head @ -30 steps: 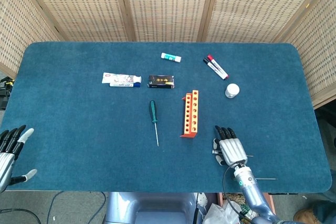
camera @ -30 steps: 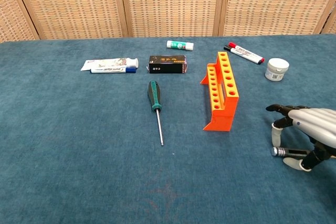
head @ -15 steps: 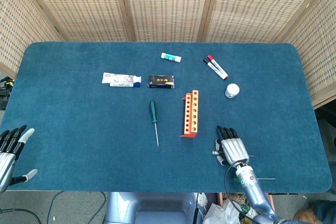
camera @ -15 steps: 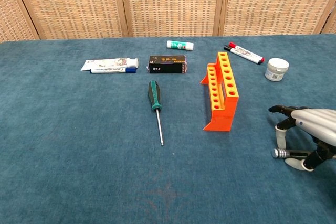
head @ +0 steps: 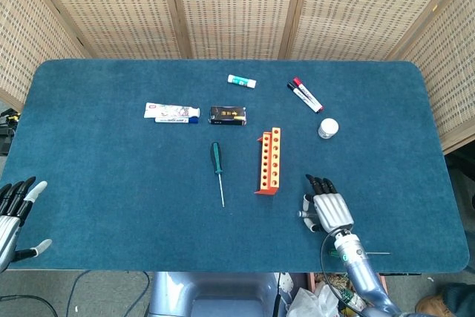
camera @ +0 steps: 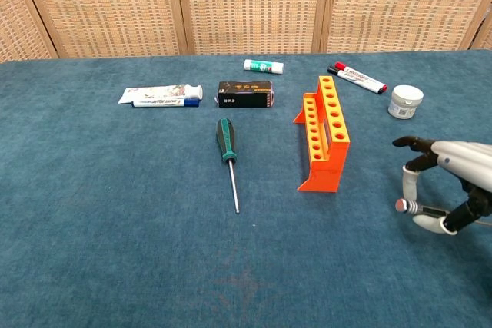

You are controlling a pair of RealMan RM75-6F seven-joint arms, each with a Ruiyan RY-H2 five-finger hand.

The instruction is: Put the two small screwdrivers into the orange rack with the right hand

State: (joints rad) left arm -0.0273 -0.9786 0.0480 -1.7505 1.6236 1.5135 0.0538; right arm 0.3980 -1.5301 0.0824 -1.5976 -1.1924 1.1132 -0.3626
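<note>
The orange rack [head: 269, 161] [camera: 326, 134] stands mid-table, its rows of holes facing up. My right hand [head: 326, 209] [camera: 450, 186] hovers just right of and nearer than the rack. It pinches a small silver screwdriver [camera: 409, 207] between thumb and finger, the handle end pointing left and lifted a little off the cloth. Another thin shaft [head: 371, 253] lies by the table's near edge beside my right wrist; I cannot tell what it is. My left hand [head: 16, 213] hangs off the near left corner with fingers spread, holding nothing.
A green-handled screwdriver [head: 217, 167] [camera: 227, 151] lies left of the rack. Further back are a toothpaste tube [head: 171, 113], a black box [head: 228, 115], a glue stick [head: 241, 81], three markers [head: 305, 94] and a small white jar [head: 328, 128].
My right hand has drifted slightly right and lifted the small silver screwdriver's handle end off the cloth. The left hand is unchanged.
</note>
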